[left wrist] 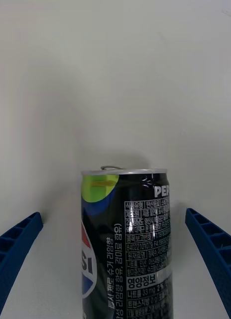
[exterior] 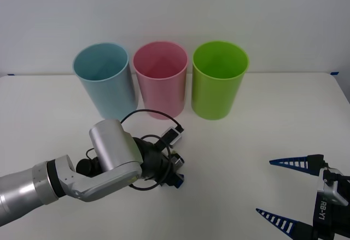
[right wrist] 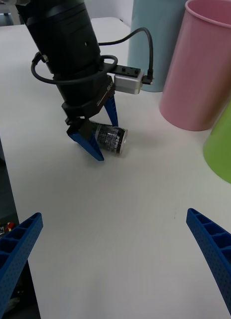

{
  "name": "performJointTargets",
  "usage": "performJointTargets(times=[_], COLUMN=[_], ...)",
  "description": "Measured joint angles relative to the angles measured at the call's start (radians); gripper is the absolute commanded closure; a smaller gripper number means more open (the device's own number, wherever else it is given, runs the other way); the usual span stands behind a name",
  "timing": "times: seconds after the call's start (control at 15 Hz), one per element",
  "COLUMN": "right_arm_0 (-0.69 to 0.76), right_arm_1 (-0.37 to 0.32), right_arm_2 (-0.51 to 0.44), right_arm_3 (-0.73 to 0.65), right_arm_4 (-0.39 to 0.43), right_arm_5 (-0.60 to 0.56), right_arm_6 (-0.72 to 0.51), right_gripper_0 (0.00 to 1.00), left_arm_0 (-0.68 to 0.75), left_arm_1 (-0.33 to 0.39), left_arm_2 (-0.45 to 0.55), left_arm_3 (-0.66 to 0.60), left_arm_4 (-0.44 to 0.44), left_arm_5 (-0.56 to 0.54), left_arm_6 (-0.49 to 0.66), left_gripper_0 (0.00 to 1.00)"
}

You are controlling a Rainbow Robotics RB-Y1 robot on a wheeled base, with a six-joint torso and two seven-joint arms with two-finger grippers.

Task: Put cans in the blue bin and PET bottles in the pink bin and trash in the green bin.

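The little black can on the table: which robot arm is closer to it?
Left. The left gripper straddles the lying can, fingers open either side. The right gripper hovers well off to its right.

white table (exterior: 262, 136), can (right wrist: 110, 138), three bins (exterior: 162, 78)

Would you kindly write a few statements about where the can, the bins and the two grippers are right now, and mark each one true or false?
1. The can lies on its side on the table. True.
2. The left gripper is shut on the can. False: its fingers are spread, one on each side of it.
3. The pink bin stands between the blue bin and the green bin. True.
4. The right gripper is over the green bin. False: it is open, low over the table at the robot's right.
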Motion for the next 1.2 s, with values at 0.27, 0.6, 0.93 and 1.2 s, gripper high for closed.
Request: performJointTargets(times=[0.27, 0.6, 0.93, 1.2], right_arm_0=[0.0, 0.0, 0.0, 0.0], right_arm_1=[0.0, 0.0, 0.0, 0.0], right_arm_2=[0.0, 0.0, 0.0, 0.0], right_arm_3=[0.0, 0.0, 0.0, 0.0], right_arm_4=[0.0, 0.0, 0.0, 0.0], right_arm_5=[0.0, 0.0, 0.0, 0.0], right_arm_6=[0.0, 0.0, 0.0, 0.0], right_gripper_0=[0.0, 0.0, 0.0, 0.0], left_arm_0=[0.003, 0.018, 0.031, 0.066], left_arm_1=[-0.003, 0.003, 0.032, 0.06], left_arm_2=[0.0, -0.009, -0.049, -0.049], left_arm_3=[0.005, 0.003, -0.019, -0.052], left_arm_4=[-0.008, -0.044, -0.078, -0.118], left_arm_5=[0.001, 0.018, 0.086, 0.137], left_arm_6=[0.0, -0.003, -0.004, -0.005], left_gripper_0=[0.38, 1.0, 1.0, 1.0])
